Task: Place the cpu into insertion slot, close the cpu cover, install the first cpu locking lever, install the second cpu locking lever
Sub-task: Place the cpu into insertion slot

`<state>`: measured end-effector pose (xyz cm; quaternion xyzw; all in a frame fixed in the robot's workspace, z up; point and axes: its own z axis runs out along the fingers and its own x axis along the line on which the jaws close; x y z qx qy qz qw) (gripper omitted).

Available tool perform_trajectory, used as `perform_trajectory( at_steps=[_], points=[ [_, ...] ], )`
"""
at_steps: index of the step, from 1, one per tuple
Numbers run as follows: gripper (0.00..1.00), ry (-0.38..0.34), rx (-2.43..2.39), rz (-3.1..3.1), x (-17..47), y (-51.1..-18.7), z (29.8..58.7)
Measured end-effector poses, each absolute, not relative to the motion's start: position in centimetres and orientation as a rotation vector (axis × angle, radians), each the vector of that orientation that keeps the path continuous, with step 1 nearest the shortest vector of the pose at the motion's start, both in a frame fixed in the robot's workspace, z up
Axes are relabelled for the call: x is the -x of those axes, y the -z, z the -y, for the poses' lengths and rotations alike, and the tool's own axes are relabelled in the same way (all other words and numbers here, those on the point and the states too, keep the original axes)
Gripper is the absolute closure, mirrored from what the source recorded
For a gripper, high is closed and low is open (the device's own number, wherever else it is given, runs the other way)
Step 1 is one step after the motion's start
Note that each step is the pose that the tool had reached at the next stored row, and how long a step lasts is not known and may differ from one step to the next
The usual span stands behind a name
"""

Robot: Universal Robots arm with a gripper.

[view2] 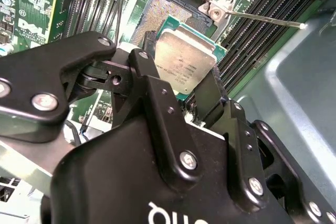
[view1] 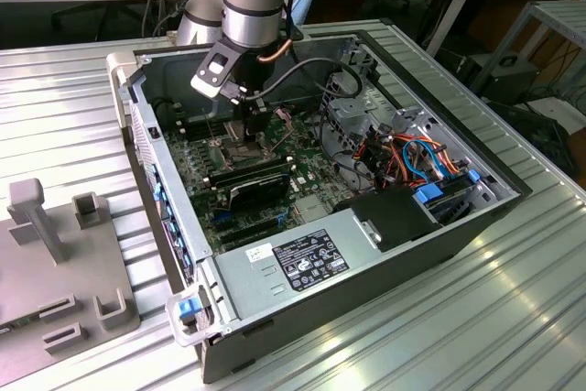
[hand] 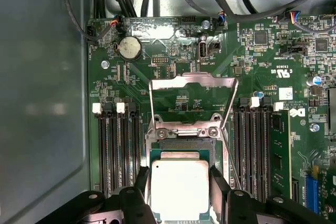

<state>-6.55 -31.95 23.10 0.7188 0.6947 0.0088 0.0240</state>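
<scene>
While the cpu cover [hand: 191,81] stands open, the pincer [hand: 180,178] pinches the cpu [hand: 180,195] — over the insertion slot [hand: 181,144].

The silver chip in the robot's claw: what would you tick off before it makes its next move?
1. Grip: the gripper is shut on the cpu, holding it by two opposite edges: ok.
2. The cpu cover stands open, off the insertion slot: ok.
3. The part of the insertion slot that shows is bare: ok.
4. A thin locking lever lies out to the side of the slot, not across it: ok.
5. The cpu squared up with the slot's rim: cannot tell.
6. Whether the cpu already touches the slot: cannot tell.
</scene>
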Motion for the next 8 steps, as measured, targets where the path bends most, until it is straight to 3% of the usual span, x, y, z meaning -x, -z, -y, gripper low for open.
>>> perform_trajectory(
  at_steps=[8],
  points=[
    [0.45,-0.027,-2.224,-2.150,6.57,-23.03,31.95]
  ],
)
